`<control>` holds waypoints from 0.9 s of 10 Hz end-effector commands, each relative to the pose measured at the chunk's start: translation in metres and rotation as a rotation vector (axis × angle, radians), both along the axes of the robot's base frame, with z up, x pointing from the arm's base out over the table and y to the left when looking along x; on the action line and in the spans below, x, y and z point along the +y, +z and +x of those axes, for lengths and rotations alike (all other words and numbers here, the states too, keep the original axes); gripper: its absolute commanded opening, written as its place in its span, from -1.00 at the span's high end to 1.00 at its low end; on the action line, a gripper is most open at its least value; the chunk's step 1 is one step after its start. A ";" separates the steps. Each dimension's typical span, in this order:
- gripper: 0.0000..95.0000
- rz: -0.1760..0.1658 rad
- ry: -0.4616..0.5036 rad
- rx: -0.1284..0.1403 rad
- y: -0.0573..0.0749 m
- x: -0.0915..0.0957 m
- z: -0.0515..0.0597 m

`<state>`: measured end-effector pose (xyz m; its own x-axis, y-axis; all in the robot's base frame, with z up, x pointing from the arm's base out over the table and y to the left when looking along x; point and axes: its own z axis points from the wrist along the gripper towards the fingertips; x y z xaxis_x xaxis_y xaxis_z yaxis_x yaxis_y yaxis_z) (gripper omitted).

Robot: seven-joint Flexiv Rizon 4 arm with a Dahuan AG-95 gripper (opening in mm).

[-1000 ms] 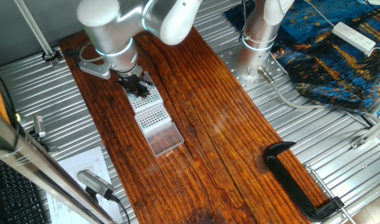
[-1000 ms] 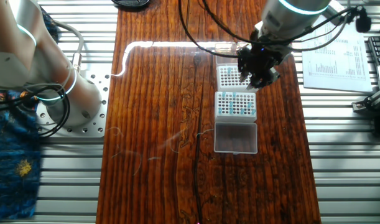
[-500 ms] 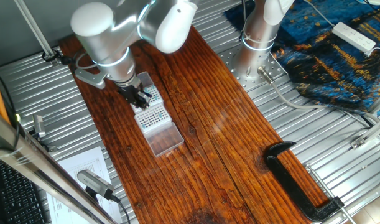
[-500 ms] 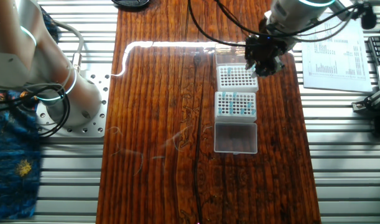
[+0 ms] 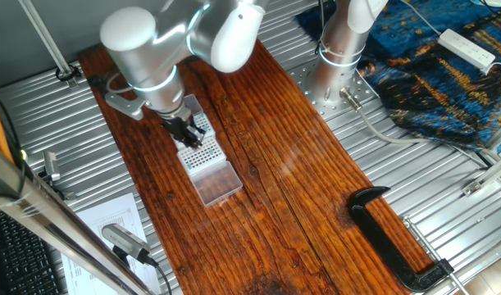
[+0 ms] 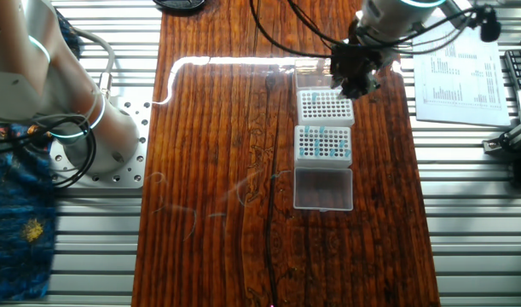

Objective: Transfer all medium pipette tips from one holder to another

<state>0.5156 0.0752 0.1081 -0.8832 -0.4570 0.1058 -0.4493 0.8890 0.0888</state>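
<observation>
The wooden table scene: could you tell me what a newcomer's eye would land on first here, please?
First, the big silver arm, its dark gripper hovering over the far corner of the white tip rack on the wooden board. Next, the second rack just beyond it, dotted with teal-blue pipette tips, with its clear lid lying open. Lastly, the black clamp at the board's other end.

1. Bright, even light is falling across both views, casting only soft shadows.
2. White glare is streaking the far end of the wooden surface [image 6: 226, 61].
3. Fine details are staying slightly soft.
</observation>
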 end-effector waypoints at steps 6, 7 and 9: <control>0.60 -0.004 -0.045 -0.005 -0.014 0.001 -0.023; 0.60 -0.004 -0.047 -0.005 -0.014 0.001 -0.023; 0.60 -0.009 -0.056 -0.002 -0.017 0.005 -0.025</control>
<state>0.4883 0.0798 0.0899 -0.9078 -0.4042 0.1122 -0.3973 0.9143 0.0788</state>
